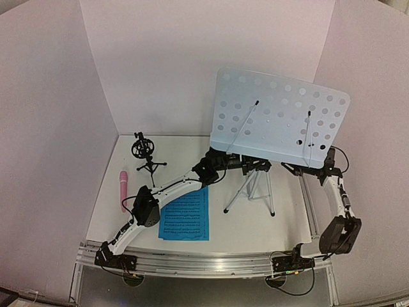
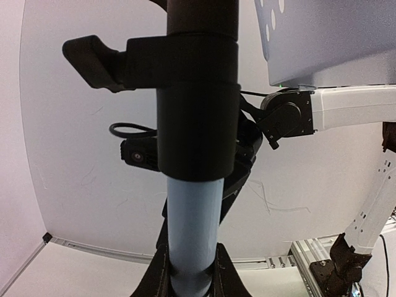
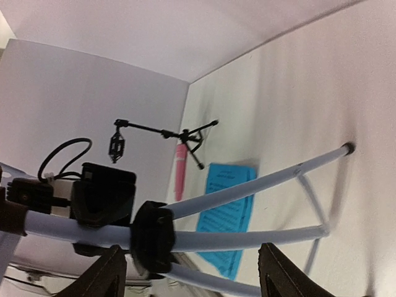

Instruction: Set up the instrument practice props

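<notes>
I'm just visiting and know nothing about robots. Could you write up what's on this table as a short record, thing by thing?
Music stand: upright on its tripod legs, desk bare
Left gripper: shut on the stand's pole
Right gripper: open, fingers short of the leg hub
Sheet music: flat on the table, left of the legs
Pink microphone: lying at far left, apart from the mount
Mic mount: standing, empty
</notes>
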Motion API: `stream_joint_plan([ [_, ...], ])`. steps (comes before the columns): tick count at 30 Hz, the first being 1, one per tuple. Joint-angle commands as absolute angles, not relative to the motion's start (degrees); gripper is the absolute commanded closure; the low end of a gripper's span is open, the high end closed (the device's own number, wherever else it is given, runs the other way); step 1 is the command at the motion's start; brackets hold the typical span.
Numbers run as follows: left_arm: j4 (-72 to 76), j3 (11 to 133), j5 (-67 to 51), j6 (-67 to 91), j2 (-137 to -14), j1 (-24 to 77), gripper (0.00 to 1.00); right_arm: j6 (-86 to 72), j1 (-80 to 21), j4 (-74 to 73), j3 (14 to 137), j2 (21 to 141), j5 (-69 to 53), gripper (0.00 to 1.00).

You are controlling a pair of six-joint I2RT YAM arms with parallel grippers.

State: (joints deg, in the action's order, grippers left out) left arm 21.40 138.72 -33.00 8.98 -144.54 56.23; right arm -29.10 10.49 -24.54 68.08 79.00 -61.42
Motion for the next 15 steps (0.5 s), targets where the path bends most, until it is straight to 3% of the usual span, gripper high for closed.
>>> stream_joint_plan([
  [1,27.76,139.57,-33.54,13.28,-141.38,55.63,1.0,-0.77,12.97,-24.15,66.85,77.76,-56.62,0.28],
  [7,28.2,140.31,-34.38,15.0,-141.63,55.46,1.0,23.37,13.0,-10.26,59.68,75.84,-61.47,0.26],
  [15,29.03,141.4,-35.26,17.68,-142.76,55.19,1.0,38.22,11.72,7.94,54.8,76.5,-66.3,0.29],
])
